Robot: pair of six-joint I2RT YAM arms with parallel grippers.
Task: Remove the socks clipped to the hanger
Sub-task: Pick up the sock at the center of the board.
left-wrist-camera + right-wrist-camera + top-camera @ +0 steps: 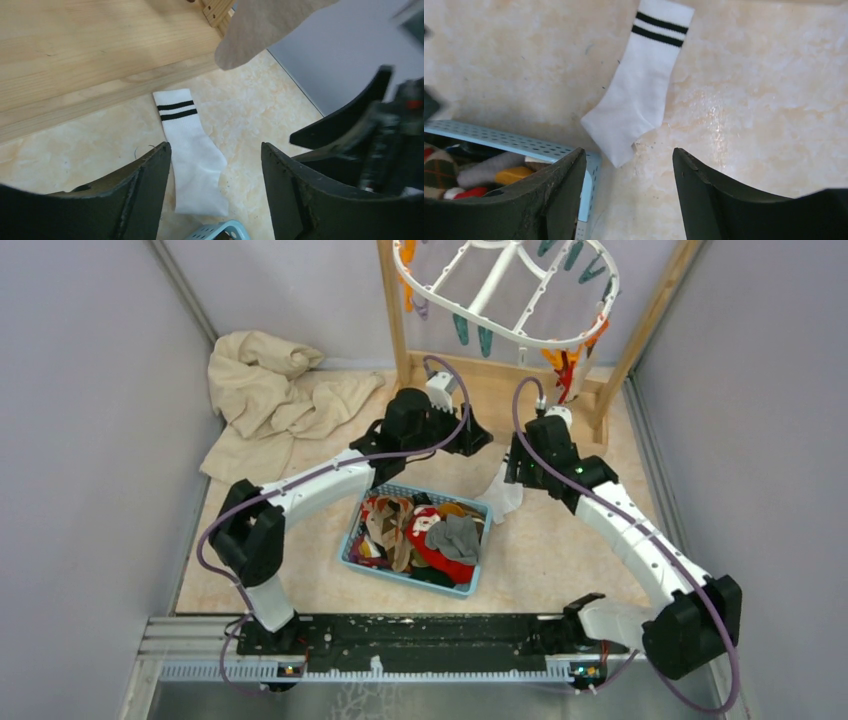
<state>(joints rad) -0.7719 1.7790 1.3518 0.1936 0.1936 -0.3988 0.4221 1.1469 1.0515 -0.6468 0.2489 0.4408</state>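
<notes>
Both claws are spread wide open with nothing in them. The left claw (215, 150) hangs high over the marbled beige tabletop (75, 145). Between its black fingers (145, 200) you can see a white sock with two black stripes (192, 160) lying flat on the table, loose, with nothing pinching it. The right claw (629, 152) looks down on that same sock from the other side.

The sock's toe end sits just beside a corner of the light blue perforated plastic basket (499, 142), outside it. I can't tell if they actually touch. The basket holds a pile of mixed socks (430, 535) in red, grey and brown.

The white plastic oval hanger with orange and teal clips (505, 290) hangs on the light wooden rack frame (395, 310) at the back. Something red dangles off its near right edge, too small to tell if it's a sock or a clip. A crumpled beige cloth (270, 390) lies back left.
</notes>
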